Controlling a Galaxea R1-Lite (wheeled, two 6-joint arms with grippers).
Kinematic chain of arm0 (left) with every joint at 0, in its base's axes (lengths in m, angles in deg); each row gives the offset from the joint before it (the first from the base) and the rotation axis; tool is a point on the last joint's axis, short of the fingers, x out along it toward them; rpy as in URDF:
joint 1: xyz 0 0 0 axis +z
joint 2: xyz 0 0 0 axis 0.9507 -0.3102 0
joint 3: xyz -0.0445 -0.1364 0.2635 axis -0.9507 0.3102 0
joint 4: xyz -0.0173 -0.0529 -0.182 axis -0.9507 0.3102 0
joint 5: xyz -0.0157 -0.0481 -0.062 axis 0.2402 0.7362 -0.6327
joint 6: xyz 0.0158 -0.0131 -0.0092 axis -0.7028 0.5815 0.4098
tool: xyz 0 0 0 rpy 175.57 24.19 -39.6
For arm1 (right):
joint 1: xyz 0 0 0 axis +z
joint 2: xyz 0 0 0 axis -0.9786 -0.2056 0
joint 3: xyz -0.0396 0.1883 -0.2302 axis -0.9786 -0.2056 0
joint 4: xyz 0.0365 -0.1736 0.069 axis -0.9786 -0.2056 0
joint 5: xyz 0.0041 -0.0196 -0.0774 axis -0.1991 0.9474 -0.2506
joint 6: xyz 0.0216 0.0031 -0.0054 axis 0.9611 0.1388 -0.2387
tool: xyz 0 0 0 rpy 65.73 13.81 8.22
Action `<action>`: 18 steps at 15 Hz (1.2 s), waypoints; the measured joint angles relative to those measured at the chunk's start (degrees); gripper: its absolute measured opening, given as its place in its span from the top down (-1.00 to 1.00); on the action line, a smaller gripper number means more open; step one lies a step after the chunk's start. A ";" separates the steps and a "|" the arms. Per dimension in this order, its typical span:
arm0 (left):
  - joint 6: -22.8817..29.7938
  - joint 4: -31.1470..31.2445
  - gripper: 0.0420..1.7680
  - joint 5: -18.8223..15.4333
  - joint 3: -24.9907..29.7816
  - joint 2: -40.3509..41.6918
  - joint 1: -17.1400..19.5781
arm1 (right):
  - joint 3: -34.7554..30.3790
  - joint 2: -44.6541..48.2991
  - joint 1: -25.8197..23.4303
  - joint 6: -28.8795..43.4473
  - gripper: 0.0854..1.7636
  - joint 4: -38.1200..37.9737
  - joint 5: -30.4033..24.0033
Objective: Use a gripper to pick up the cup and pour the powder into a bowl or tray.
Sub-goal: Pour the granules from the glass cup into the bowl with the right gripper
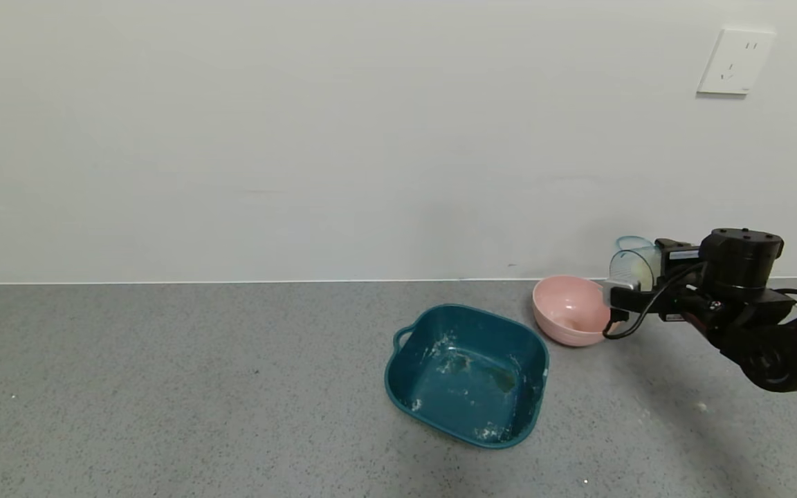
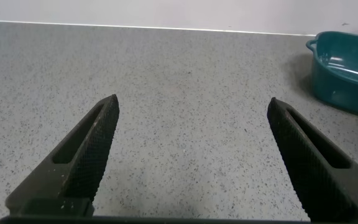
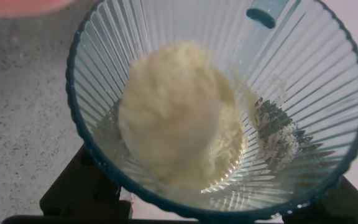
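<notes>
While my right gripper point(image 1: 623, 294) clamps the cup point(image 1: 632, 268) by its ribbed wall, tipped just beside the bowl point(image 1: 570, 310), it feels light and rigid; powder point(image 3: 176, 112) sits inside. My left gripper point(image 2: 191, 155) gapes, idle.

Speckled grey stone-look countertop point(image 1: 163, 387), matt and finely grained. Beside the dark teal tray point(image 1: 468, 373): smooth, slightly glossy plastic, dusted inside with white patches. Just right of that tray, glossy pink plastic bowl point(image 1: 568, 308), smooth-walled. Above the bowl's right rim, translucent pale green plastic cup point(image 3: 216, 106), vertically ribbed, shiny, with a darker teal rim. Inside the cup, clumpy, soft, matt off-white powder point(image 3: 173, 112), flecks clinging to the ribs. Matt black, cross-hatched textured fingers point(image 2: 89, 149) on the left gripper point(image 2: 191, 155). Right gripper point(image 1: 637, 283) in matt black plastic. Behind the tray, plain matt white wall point(image 1: 301, 138) with a smooth white plastic socket plate point(image 1: 734, 62).
</notes>
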 joint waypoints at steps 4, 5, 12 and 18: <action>0.00 0.02 -0.94 -0.02 0.00 0.00 0.00 | 0.20 -1.24 1.13 -4.56 -0.50 0.94 3.78; 0.00 0.05 -0.94 -0.02 0.00 0.00 0.00 | 0.39 -1.38 1.71 -5.00 -0.50 0.78 3.85; 0.00 0.00 -0.94 0.00 0.00 0.00 0.00 | 2.78 -3.08 4.35 -7.23 -0.50 0.77 7.88; 0.00 0.00 -0.94 0.00 0.00 0.00 0.00 | 6.36 -4.47 5.57 -8.97 -0.50 0.78 8.18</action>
